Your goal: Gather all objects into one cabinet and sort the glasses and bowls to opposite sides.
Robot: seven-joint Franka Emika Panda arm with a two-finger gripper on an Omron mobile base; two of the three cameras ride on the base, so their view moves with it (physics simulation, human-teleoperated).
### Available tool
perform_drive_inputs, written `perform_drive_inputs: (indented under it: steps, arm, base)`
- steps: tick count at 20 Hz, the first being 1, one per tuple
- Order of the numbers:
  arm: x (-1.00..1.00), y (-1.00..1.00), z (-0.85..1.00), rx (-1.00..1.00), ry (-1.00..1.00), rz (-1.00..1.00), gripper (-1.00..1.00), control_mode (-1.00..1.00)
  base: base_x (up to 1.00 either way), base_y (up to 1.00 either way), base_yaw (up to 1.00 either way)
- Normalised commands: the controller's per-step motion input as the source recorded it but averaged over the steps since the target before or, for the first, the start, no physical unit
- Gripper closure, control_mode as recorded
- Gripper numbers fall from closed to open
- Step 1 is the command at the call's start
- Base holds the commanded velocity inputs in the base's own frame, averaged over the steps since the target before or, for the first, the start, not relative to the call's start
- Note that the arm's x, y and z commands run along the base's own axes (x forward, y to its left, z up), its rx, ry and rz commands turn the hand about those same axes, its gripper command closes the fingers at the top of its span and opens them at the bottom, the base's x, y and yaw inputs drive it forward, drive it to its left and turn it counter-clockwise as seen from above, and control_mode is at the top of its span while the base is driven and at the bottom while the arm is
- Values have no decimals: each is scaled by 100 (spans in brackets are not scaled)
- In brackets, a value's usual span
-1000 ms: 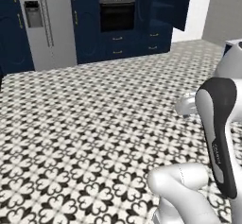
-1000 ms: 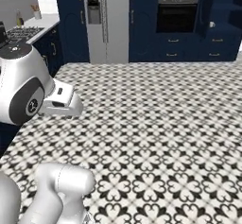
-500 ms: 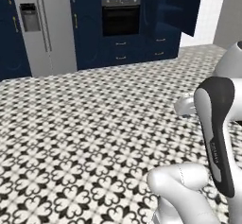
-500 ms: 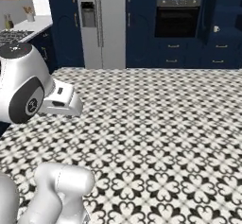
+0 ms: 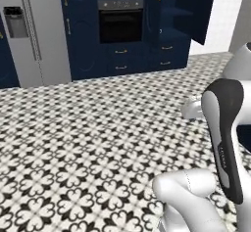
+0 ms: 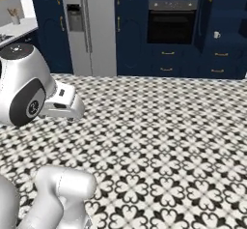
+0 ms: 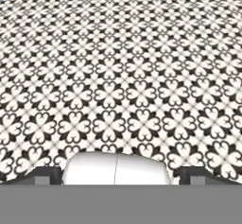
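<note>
My base has swung right since the earlier frame; the oven (image 5: 120,24) now sits centred. Fingers (image 7: 38,176) spread wide, holding nothing. A small cream mug (image 6: 216,35) stands on a far shelf; I should approach squarely.

The floor (image 5: 88,128) is tiled in a repeating black-and-white floral pattern and runs back to the foot of the navy cabinetry and the steel fridge. At the upper left of the right base view, a pale worktop (image 6: 21,30) carries a small cup of utensils (image 6: 13,16); further detail there is too small to tell.
</note>
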Motion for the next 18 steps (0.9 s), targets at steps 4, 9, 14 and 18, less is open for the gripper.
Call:
perform_drive_inputs:
  steps: [4, 9, 14, 18]
  arm:
    - [0, 0, 0, 0, 0, 0, -100, 100]
    - [0, 0, 0, 0, 0, 0, -100, 100]
    - [0, 0, 0, 0, 0, 0, -100, 100]
    - [0, 0, 0, 0, 0, 0, -100, 100]
  base:
    - [100, -93, 14]
    - [100, -88, 14]
    - [100, -69, 14]
    - [100, -54, 11]
